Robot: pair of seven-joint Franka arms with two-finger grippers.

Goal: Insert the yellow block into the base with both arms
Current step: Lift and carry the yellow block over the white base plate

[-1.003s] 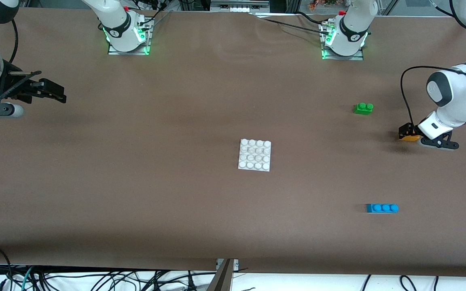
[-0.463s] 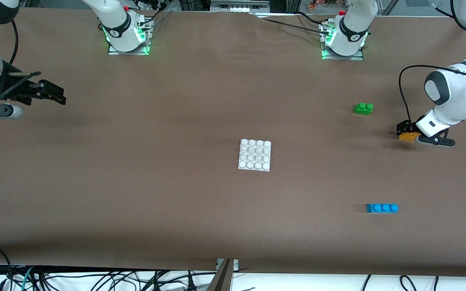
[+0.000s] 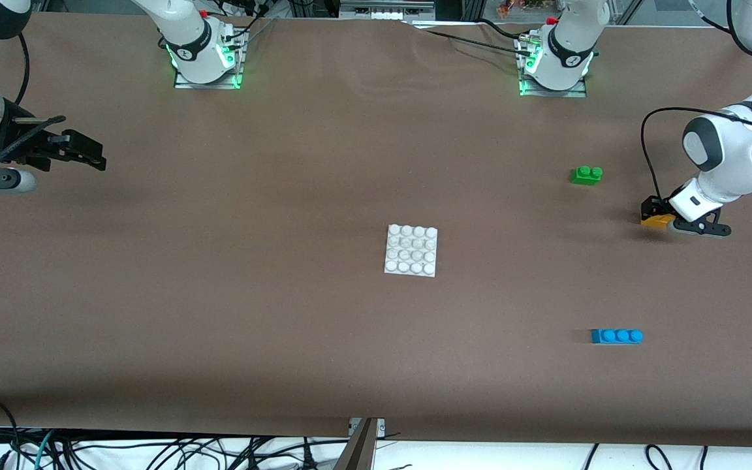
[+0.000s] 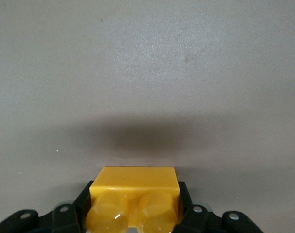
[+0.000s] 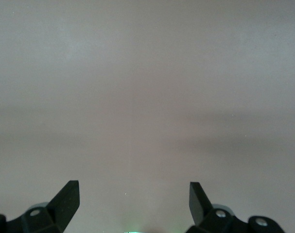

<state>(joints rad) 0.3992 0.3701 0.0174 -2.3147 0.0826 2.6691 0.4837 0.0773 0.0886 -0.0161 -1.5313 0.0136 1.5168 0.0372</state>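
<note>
While the right claw (image 3: 92, 155) waited with its fingers spread wide above the bare desk (image 3: 219, 294) at the right arm's end, we saw the left claw (image 3: 651, 214) pinching the yellow block (image 3: 657, 221) between its two fingers, low over the desk at the left arm's end. We saw the base (image 3: 411, 250) lying flat near the middle of the desk, well apart from the block, with a green brick (image 3: 586, 174) and a blue brick (image 3: 617, 336) toward the left arm's end, the blue one nearer the front camera.
</note>
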